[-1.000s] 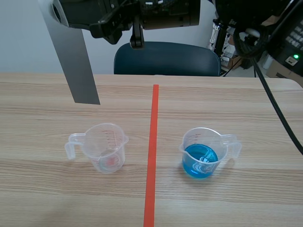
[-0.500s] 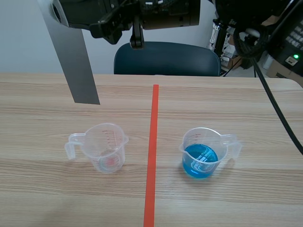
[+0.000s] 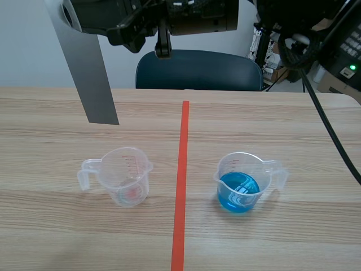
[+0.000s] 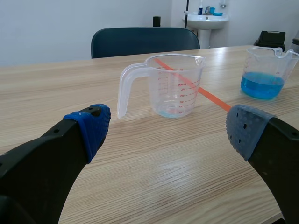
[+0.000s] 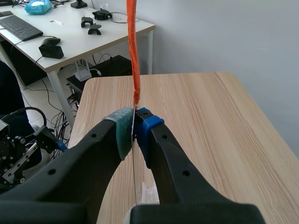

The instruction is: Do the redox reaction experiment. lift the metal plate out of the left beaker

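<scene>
Scene view first: where is the plate (image 3: 84, 68)?

Out of the left beaker (image 3: 124, 175). It hangs tilted in the air above the table (image 3: 51, 147), with its lower edge beyond that beaker and a little to its left. A black arm (image 3: 192, 17) across the top carries it.

Which gripper has it?

The right gripper (image 5: 134, 126). The right wrist view shows its two pads pressed together on a thin sheet seen edge-on.

And the left gripper (image 4: 168, 128)?

Spread wide, holding nothing, low over the table. In the left wrist view the left beaker stands ahead of it, in the gap between the fingers, handle toward the left finger.

What is in that beaker?

Almost nothing, only a faint tint at the bottom. It stands upright, left of the tape (image 3: 181, 169).

And the other one?

The right beaker (image 3: 243, 180) stands upright, right of the tape, and holds blue liquid (image 3: 239, 189). A chair (image 3: 197, 70) stands behind the table.
</scene>
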